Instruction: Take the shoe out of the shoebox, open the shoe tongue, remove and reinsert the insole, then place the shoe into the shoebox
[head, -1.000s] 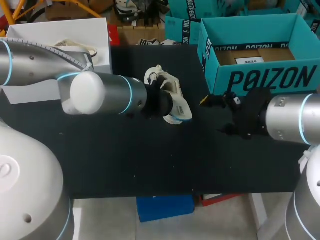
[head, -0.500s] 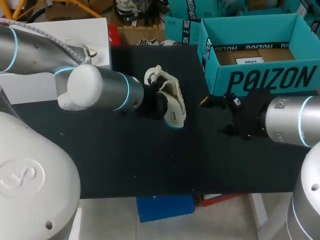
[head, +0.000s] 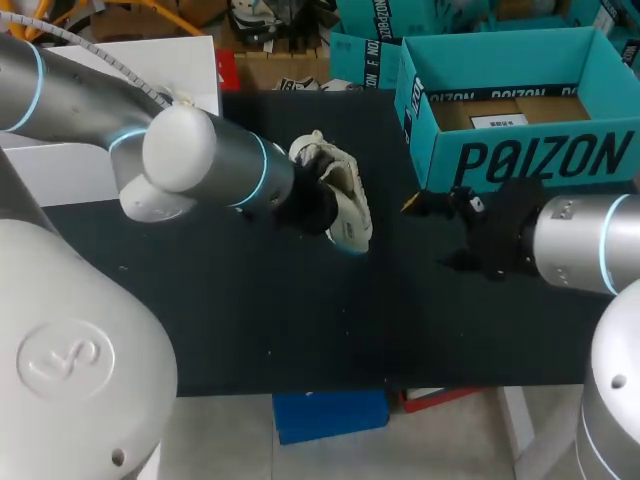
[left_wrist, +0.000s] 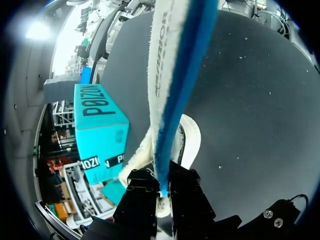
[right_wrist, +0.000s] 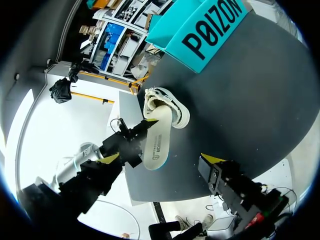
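Observation:
A cream shoe (head: 318, 158) lies on the black table (head: 250, 320), left of the teal shoebox (head: 520, 150). My left gripper (head: 322, 205) is shut on the shoe's insole (head: 352, 215), white on one face and blue on the other, held with one end at the shoe's opening. In the left wrist view the insole (left_wrist: 172, 75) runs straight out from the left gripper (left_wrist: 162, 192), with the shoe (left_wrist: 191, 140) under it. My right gripper (head: 432, 230) stands open and empty, right of the insole and in front of the shoebox. Ahead of the right gripper (right_wrist: 161, 159) are the insole (right_wrist: 155, 142) and shoe (right_wrist: 167, 107).
A white box (head: 110, 70) stands at the table's back left, behind my left arm. The shoebox (right_wrist: 210, 30) is open with brown card inside. The table's front half is bare black surface.
My left arm has swung its elbow up and twisted, turning the held insole more into line with the shoe. The right arm has not moved.

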